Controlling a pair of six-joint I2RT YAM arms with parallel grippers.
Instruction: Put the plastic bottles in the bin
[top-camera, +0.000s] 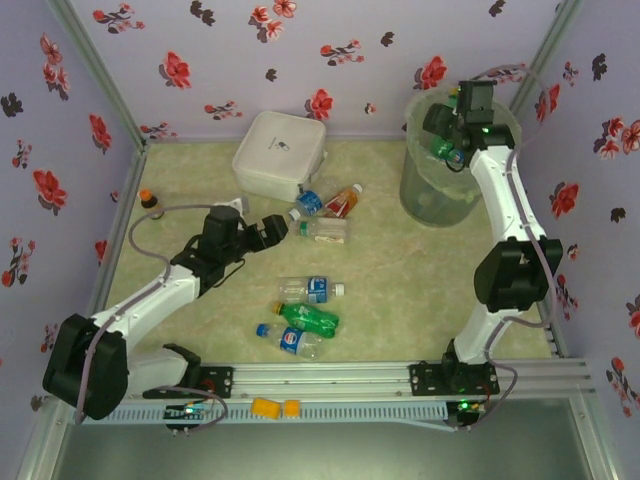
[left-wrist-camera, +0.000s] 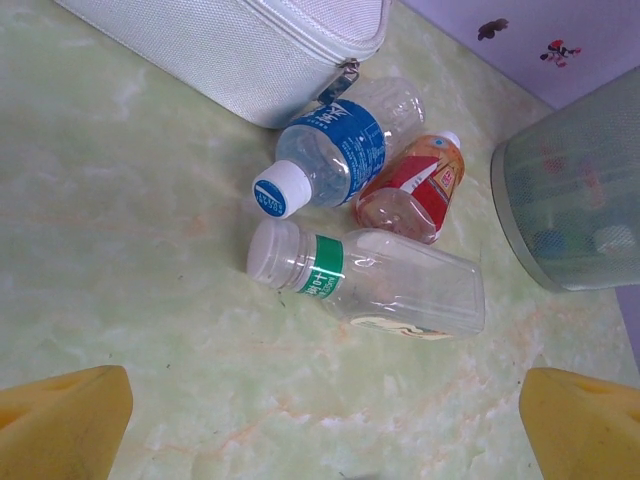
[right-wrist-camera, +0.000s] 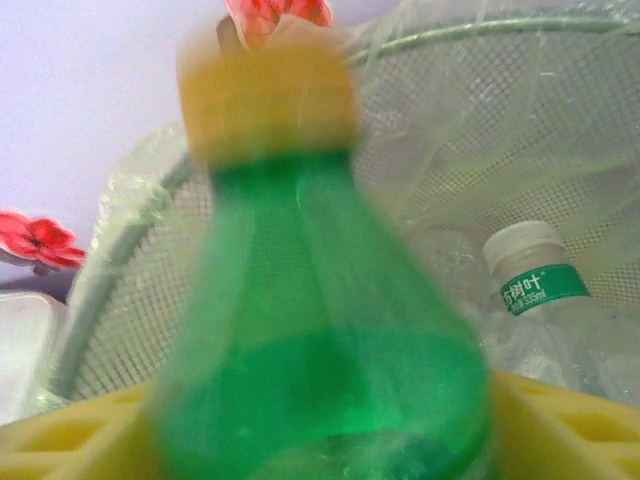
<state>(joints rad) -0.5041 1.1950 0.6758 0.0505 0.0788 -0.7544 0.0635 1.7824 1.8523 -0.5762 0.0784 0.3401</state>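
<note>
— Green bottle (right-wrist-camera: 320, 330) w/ yellow cap btwn right gripper (top-camera: 452, 150) pads, over bin (top-camera: 420, 198). Gripped?
— Too blurred, can't tell. Left gripper (top-camera: 281, 231) fingers spread wide, near three bottles (left-wrist-camera: 335, 150) lying by white box (left-wrist-camera: 230, 50).

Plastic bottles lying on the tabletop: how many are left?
6. Three beside the white square box: blue-wrapped clear bottle, red-orange drink bottle, green-banded clear bottle. Three mid-table: blue-labelled clear bottle, green plastic bottle, blue-capped clear bottle. The left arm may hide more.

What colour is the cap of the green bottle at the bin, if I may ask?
Yellow cap, best seen in the right wrist view.
</note>
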